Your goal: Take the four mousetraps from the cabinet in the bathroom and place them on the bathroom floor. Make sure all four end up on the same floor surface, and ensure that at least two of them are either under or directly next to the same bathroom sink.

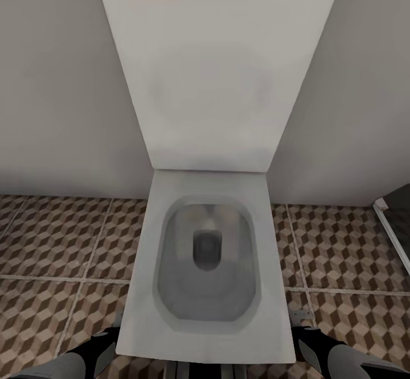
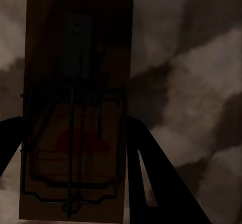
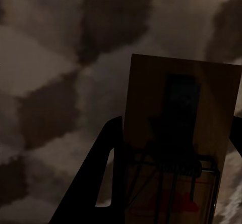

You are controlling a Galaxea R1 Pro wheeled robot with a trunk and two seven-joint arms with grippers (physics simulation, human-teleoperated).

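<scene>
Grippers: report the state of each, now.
Left gripper: shut on a mousetrap, fingers on both sides.
Right gripper: shut on another mousetrap.

Grey arms point(image 1: 68, 362) with black joint sections; flat black fingers point(image 2: 151, 183) on each hand, slotted cutouts in them.

1. The bathroom floor point(image 1: 347, 254) is laid in large square tiles printed with a brown-and-beige cube pattern, with pale grout lines between them.
2. In the head view, a white square toilet point(image 1: 208, 288) stands on the tiles at the centre, its back against the pale wall at 12 o'clock.
3. At 3 o'clock, a pale strip point(image 1: 393, 232) runs along the tile edge, with darker flooring beyond it.
</scene>
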